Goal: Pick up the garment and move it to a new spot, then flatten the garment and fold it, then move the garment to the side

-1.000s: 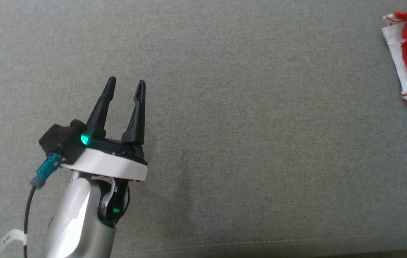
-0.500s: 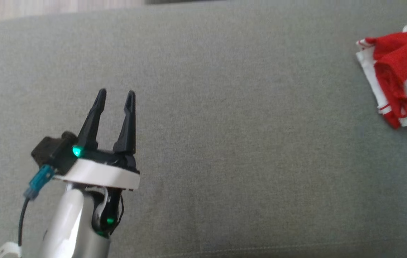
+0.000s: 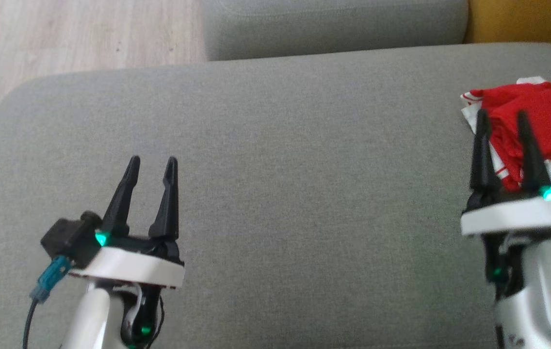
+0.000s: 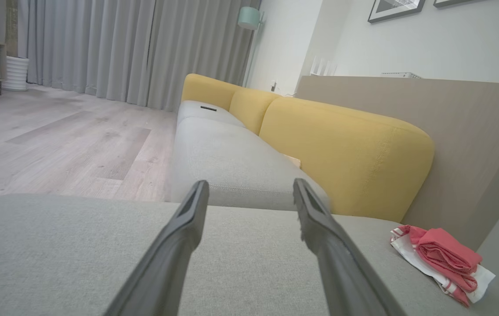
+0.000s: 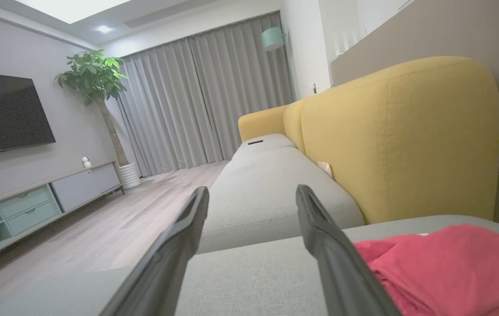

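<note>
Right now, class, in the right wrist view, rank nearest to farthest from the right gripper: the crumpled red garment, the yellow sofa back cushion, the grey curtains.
1. Crumpled red garment, lower right, on the grey seat.
2. Yellow sofa back cushion, behind it, right.
3. Grey curtains, far end, centre.

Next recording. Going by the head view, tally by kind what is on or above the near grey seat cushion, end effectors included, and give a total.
Bunched red and white fabric garment: 1
Black two-fingered end effectors: 2, the left end effector and the right end effector, both open
Total: 3
</note>
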Motion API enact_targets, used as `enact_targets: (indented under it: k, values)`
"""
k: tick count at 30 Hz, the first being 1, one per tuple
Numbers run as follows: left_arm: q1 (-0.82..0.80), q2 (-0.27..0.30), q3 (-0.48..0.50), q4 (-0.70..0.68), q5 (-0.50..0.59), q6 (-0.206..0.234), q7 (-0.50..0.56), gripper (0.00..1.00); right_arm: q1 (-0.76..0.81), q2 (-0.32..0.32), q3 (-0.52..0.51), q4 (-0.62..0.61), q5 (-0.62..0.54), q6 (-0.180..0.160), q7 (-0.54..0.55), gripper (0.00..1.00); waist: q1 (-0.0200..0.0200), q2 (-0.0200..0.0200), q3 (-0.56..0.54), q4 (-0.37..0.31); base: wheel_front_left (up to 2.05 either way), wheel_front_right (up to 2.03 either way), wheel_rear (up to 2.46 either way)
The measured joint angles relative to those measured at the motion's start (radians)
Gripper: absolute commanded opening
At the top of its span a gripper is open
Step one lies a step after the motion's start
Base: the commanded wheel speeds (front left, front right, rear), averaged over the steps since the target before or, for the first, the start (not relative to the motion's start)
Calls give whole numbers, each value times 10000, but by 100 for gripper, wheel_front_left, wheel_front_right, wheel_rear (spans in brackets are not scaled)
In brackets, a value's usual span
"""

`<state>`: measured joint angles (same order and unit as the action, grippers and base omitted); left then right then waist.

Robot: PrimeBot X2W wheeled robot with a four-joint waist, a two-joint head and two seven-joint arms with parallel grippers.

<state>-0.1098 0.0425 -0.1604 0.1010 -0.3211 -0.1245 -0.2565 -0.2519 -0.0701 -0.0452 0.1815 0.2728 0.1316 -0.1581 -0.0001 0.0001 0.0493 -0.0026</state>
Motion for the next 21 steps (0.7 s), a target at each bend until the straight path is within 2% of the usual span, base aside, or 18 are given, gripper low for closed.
enact_targets:
  k: [10,15,21]
  values:
    - [1012,6,100,-8,-48,73,0,100,1548,197,821,564,234,0,-859,100,0,0,-414,86,0,0,0]
    - [1140,10,127,-67,-77,280,0,100,1653,211,989,518,267,0,-899,100,0,0,-435,119,0,0,0]
    - [1139,12,102,-127,-88,284,0,100,1653,211,989,318,267,0,-901,100,0,0,-419,127,0,0,0]
